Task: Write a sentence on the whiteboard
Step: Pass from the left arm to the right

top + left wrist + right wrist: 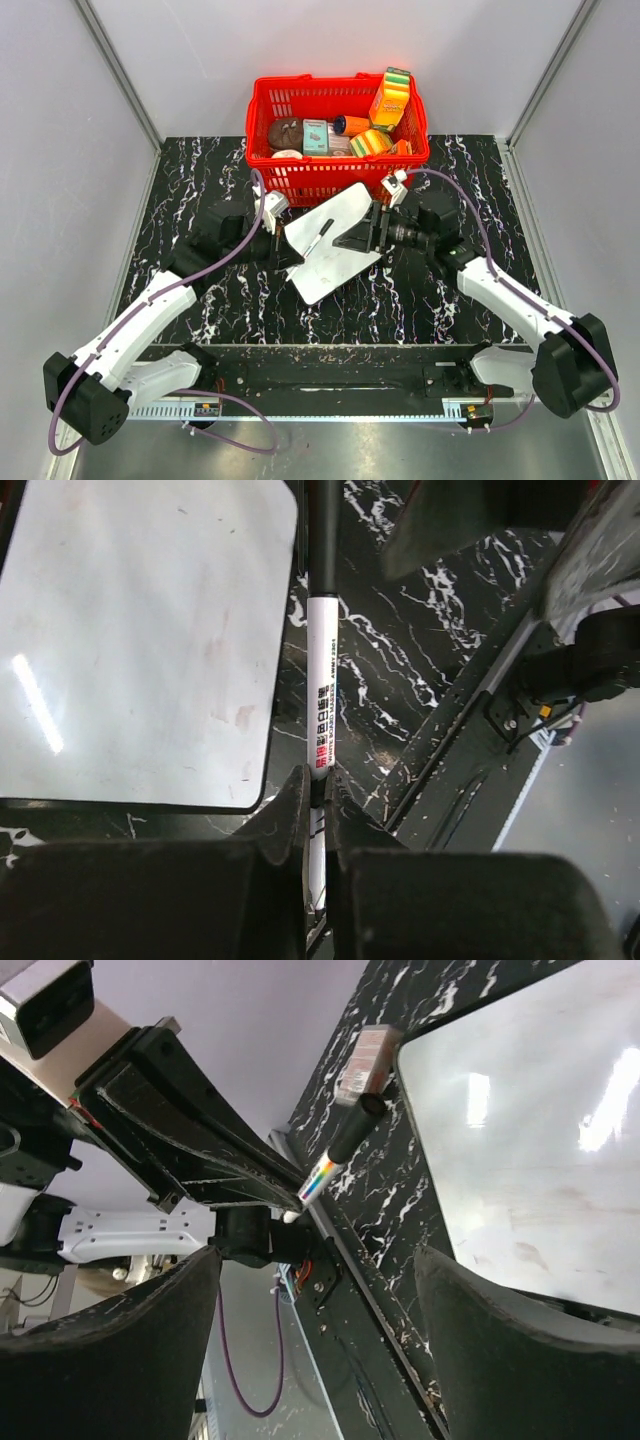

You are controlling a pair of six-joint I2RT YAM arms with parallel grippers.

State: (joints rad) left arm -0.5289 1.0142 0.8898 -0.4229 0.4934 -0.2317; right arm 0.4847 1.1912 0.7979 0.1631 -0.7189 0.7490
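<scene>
The left fingers point(288, 820) are pressed together on the marker point(322, 680), clamped low on its white printed barrel. Most of the pen sticks out ahead of them and ends in a long black section that we take for the cap, though its very end runs out of the left wrist view. The right fingers point(520, 1350) stand wide apart with nothing between them, facing the pen's dark end from the other side. We judge the marker light, stiff and rather slick. A round plastic barrel can slide in a pinch when pushed along its length, so a hold nearer the writing end would give steadier strokes. If the cap is on, the free fingers should take it across the black part and pull straight along the pen. Below the pen lies the whiteboard point(335, 265), flat on the black marbled table point(440, 300). It is turned askew between the two arms, with one corner near the red basket point(262, 120) at the far side. Its face shows only glare and faint smudges, and we see no sentence on it. The board looks thin, rigid and smooth, and nothing holds it down, so we expect it to skate on the table under a sideways stroke. Pressure should be light and mostly downward, or the free fingers could pin an edge.
</scene>
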